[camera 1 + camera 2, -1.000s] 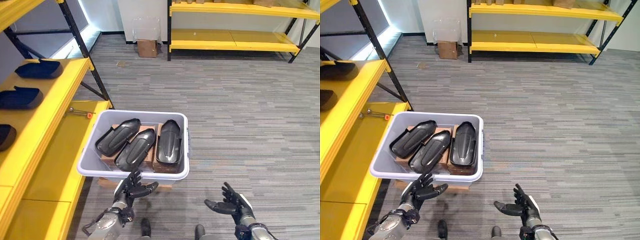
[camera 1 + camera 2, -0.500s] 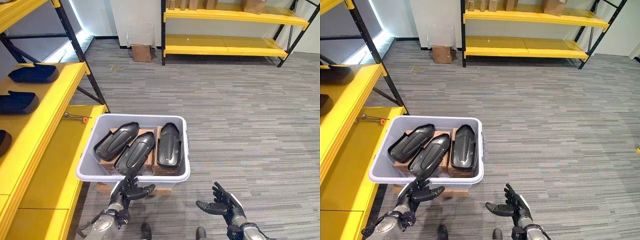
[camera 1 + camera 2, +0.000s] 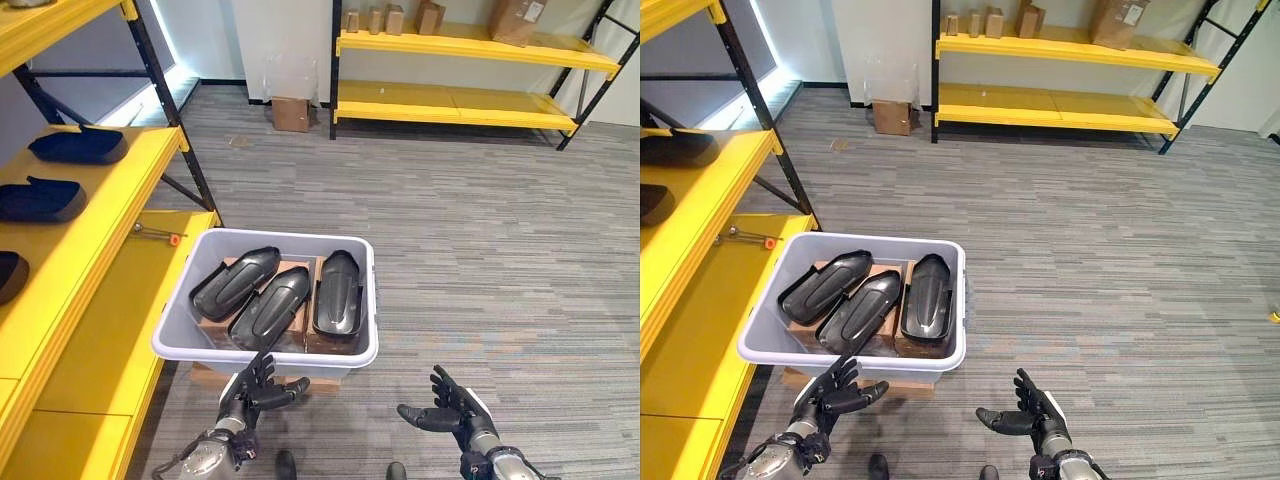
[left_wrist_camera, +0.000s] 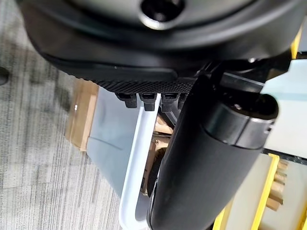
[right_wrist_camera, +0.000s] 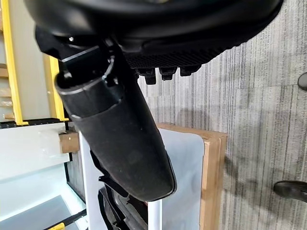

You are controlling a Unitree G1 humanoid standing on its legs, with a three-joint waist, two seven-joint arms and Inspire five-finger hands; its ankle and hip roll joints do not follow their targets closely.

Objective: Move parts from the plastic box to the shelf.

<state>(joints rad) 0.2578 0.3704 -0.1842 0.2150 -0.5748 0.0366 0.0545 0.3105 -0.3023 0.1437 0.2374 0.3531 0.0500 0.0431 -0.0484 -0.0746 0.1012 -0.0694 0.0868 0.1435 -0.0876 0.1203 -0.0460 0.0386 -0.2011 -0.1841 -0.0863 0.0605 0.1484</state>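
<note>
Three dark moulded parts (image 3: 280, 300) lie side by side in the grey plastic box (image 3: 265, 355) in front of me, resting on cardboard pieces inside it, and the box itself sits on a flat cardboard base (image 3: 205, 376) on the carpeted floor (image 3: 480, 260). On the yellow shelf (image 3: 75, 250) to my left, more dark parts (image 3: 78, 146) of the same look already sit in a row along the upper level, so I judge some of the job done and three pieces left to carry over. My left hand (image 3: 252, 385) hangs just short of the box's near rim, fingers spread and relaxed, gripping nothing. My right hand (image 3: 447, 412) is well apart from the box, out over the bare floor, palm turned inward, fingers likewise loose and empty. Neither hand touches the box or a part. A small tool with an orange tip (image 3: 160, 235) lies on the lower shelf level beside the box; it looks to be no part of the job. At the far wall stands another yellow rack (image 3: 470, 100) with cardboard boxes (image 3: 515, 18) on top. What is left, as I judge it, is to reach over the rim, take a part, and set it with the others on the shelf, then repeat for the remaining pieces.
</note>
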